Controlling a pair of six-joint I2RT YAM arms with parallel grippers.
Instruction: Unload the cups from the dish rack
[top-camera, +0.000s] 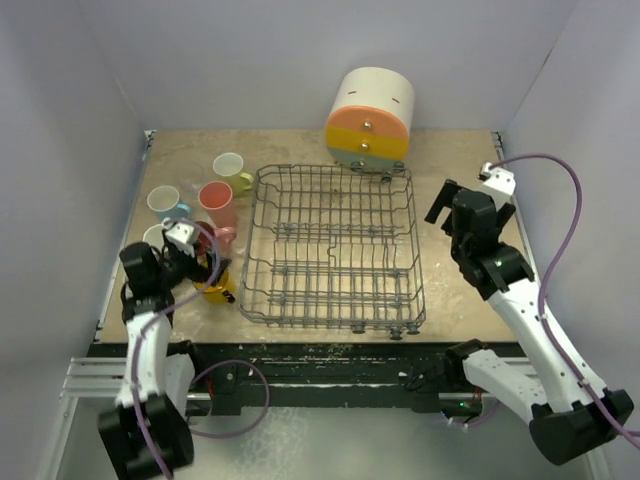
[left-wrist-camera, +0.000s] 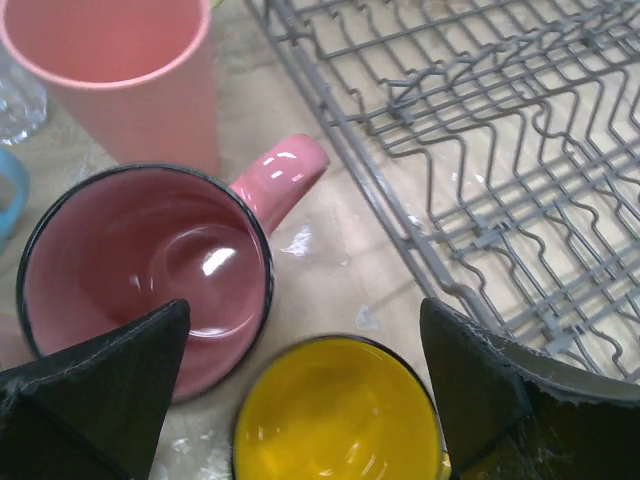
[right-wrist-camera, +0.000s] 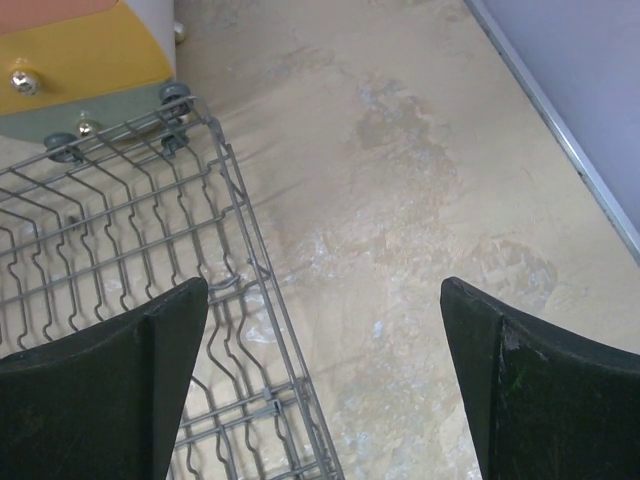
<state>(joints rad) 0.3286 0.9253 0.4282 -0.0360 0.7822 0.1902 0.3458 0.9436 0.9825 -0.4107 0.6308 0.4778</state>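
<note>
Since the dish rack looks bare, the cups standing grouped on the bench to its left, unloading seems essentially done. Left end effector is spread wide over the yellow mug, clamping nothing. Right end effector gapes, holding nothing, beside the rack's right wall.

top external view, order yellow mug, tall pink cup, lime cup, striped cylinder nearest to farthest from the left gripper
1. yellow mug, front left
2. tall pink cup, behind it
3. lime cup, farther back
4. striped cylinder, far back right
</note>
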